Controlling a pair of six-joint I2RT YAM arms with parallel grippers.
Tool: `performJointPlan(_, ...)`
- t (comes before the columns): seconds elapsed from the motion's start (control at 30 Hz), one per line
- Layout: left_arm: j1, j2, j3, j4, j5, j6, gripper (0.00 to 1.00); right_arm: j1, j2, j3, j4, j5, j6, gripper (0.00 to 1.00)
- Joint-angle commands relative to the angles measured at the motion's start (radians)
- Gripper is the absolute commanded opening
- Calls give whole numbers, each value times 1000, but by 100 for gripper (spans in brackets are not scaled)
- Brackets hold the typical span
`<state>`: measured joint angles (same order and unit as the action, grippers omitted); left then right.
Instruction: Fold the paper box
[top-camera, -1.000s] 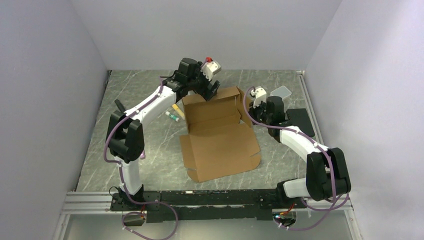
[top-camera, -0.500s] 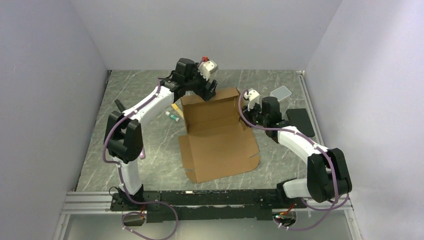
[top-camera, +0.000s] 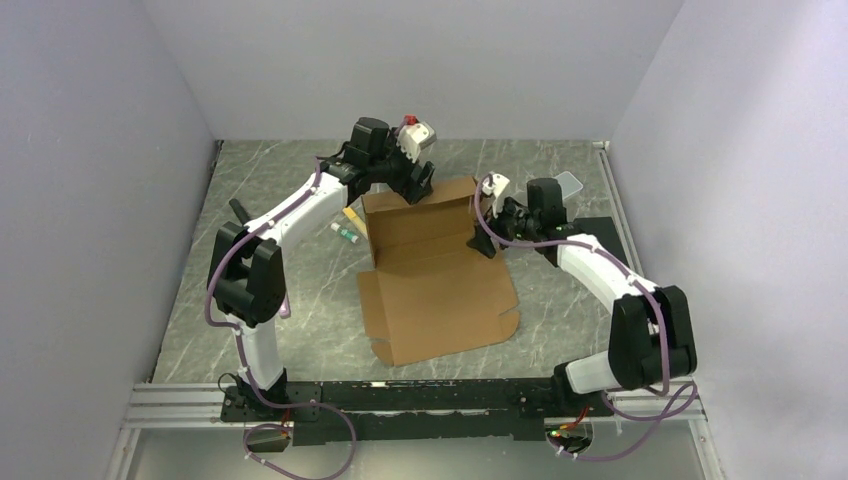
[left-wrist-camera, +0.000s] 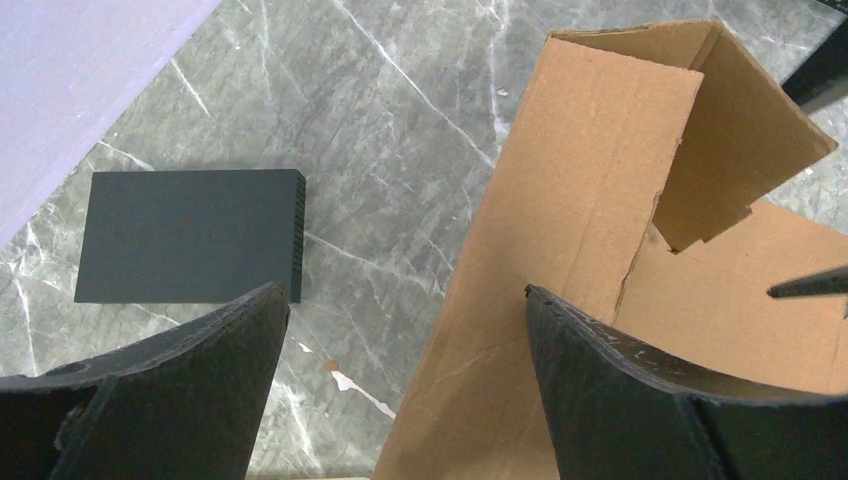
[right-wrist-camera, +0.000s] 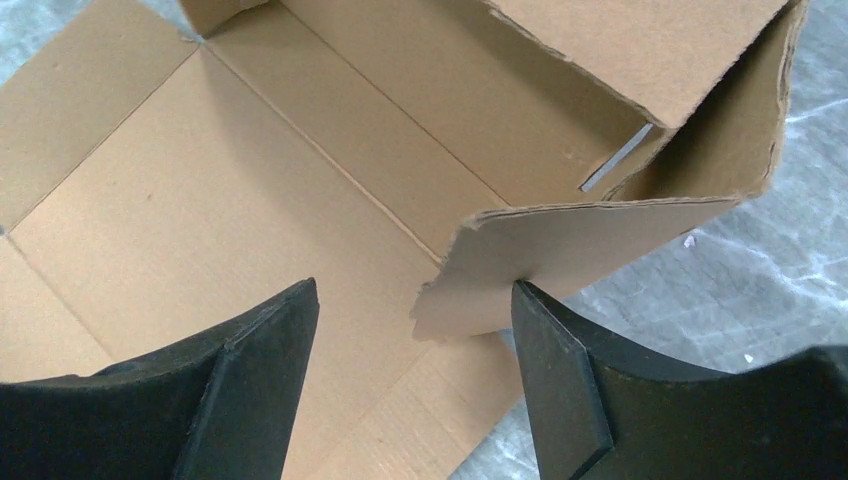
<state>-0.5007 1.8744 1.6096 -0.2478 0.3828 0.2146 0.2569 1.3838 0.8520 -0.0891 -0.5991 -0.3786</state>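
Observation:
The brown paper box (top-camera: 440, 285) lies open mid-table, its back wall (top-camera: 420, 212) raised. My left gripper (top-camera: 418, 185) hangs open over that wall's top edge. In the left wrist view the cardboard panel (left-wrist-camera: 570, 190) runs up between the wide-apart fingers (left-wrist-camera: 180, 390) of the left gripper (left-wrist-camera: 405, 300), unpinched. My right gripper (top-camera: 487, 235) is open at the box's right side. In the right wrist view the right gripper (right-wrist-camera: 415, 300) straddles a standing side flap (right-wrist-camera: 590, 245), which meets the tip of the right finger (right-wrist-camera: 565, 390).
A flat black slab (top-camera: 605, 240) lies right of the box, not the same as the slab (left-wrist-camera: 190, 235) in the left wrist view. A translucent container (top-camera: 568, 183) sits at the back right. A yellow stick (top-camera: 356, 220) and a small tube (top-camera: 346, 234) lie left of the box.
My right gripper has opened from shut and moved left, up to the box's right side flap. The left gripper has shifted only slightly over the back wall.

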Motion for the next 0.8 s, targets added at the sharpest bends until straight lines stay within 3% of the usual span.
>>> performJointPlan(0.0,-1,-31,-1,-51,21,-4,92,-84,66,118,-136,-226,-147,75)
performJointPlan(0.27,-1,-25,4,-60,21,0,92,-162,197,261,-390,-457,-412,62)
performJointPlan(0.4,-1,-22,10,-68,21,0,92,-166,279,367,-603,-516,-614,52)
performJointPlan(0.5,-1,-25,9,-70,18,5,92,-169,306,419,-725,-516,-728,51)
performJointPlan(0.77,-1,-26,12,-78,17,15,92,-168,252,385,-574,-369,-693,46)
